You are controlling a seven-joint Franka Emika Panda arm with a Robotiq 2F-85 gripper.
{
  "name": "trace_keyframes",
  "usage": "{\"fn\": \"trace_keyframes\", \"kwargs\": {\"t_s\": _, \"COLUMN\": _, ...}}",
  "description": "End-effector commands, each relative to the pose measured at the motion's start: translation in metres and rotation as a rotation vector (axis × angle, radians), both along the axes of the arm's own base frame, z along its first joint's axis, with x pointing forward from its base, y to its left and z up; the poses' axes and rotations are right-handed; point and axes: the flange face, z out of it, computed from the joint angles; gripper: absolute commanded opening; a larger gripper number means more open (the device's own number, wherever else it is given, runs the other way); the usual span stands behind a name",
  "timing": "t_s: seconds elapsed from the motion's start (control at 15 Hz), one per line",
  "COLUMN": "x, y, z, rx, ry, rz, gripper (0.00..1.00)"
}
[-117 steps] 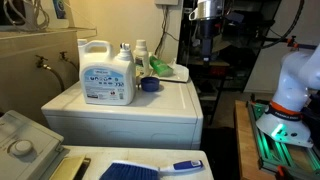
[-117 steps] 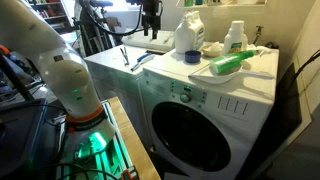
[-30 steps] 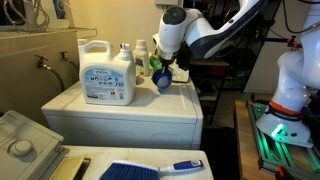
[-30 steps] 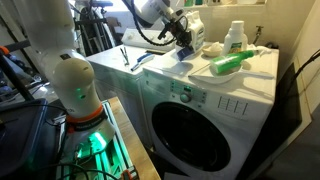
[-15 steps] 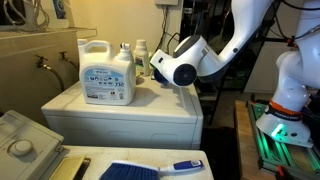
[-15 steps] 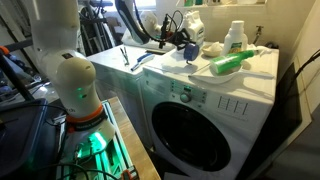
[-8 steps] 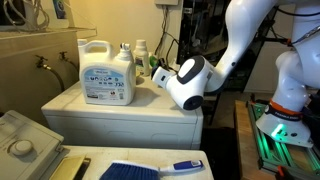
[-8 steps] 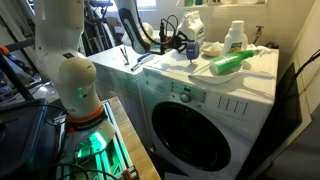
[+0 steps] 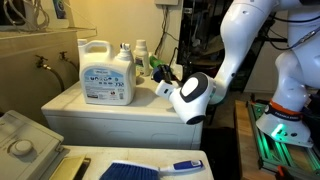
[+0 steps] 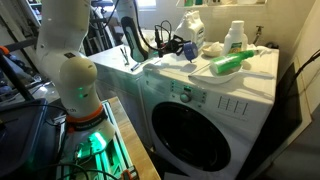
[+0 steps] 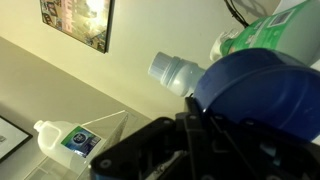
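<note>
The dark blue rounded plastic cap (image 11: 265, 90) fills the 3 o'clock side of the wrist view. In an exterior view it shows as a small blue spot (image 10: 190, 47) over the white washing machine top (image 10: 205, 82), just beside the black gripper (image 10: 181, 45).

We judge it light, hollow and stiff, with a smooth, glossy wall that could slip under a loose pinch. The best hold is across its round body near the rim, squeezed evenly so that it does not tilt or pop out.

The gripper (image 11: 200, 122) comes in from 6 o'clock of the wrist view. Its dark fingers stand narrow and, as far as this close and blurred view lets us tell, are closed on the cap's lower edge.

At 9 o'clock of the gripper (image 9: 162, 76) in an exterior view stands the large white plastic detergent jug with a blue label (image 9: 107, 73). A small white bottle with a green label (image 9: 140, 50) stands at about 11 o'clock. From the opposite side, a green spray bottle (image 10: 232, 63) lies on the washer at 4 o'clock of the cap.

In the wrist view a translucent white bottle neck (image 11: 172, 72) sits at 9 o'clock of the cap, well behind it with a clear gap. A framed picture (image 11: 75, 22) hangs on the wall at 10 o'clock.
</note>
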Motion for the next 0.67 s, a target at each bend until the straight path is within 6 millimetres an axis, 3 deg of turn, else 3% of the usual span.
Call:
{"fn": "trace_keyframes", "kwargs": {"t_s": 0.0, "x": -0.0033, "y": -0.0018, "z": -0.0078, "rx": 0.021, "ry": 0.034, "rz": -0.044, "gripper": 0.03}}
{"fn": "trace_keyframes", "kwargs": {"t_s": 0.2, "x": -0.0056, "y": -0.0004, "z": -0.0106, "rx": 0.057, "ry": 0.064, "rz": -0.060, "gripper": 0.04}}
{"fn": "trace_keyframes", "kwargs": {"t_s": 0.33, "x": -0.0075, "y": 0.0015, "z": -0.0124, "rx": 0.083, "ry": 0.090, "rz": -0.074, "gripper": 0.15}}
{"fn": "trace_keyframes", "kwargs": {"t_s": 0.47, "x": -0.0102, "y": 0.0039, "z": -0.0160, "rx": 0.117, "ry": 0.131, "rz": -0.089, "gripper": 0.39}}
{"fn": "trace_keyframes", "kwargs": {"t_s": 0.53, "x": -0.0112, "y": 0.0051, "z": -0.0167, "rx": 0.134, "ry": 0.147, "rz": -0.093, "gripper": 0.41}}
{"fn": "trace_keyframes", "kwargs": {"t_s": 0.6, "x": -0.0117, "y": 0.0064, "z": -0.0168, "rx": 0.151, "ry": 0.159, "rz": -0.095, "gripper": 0.49}}
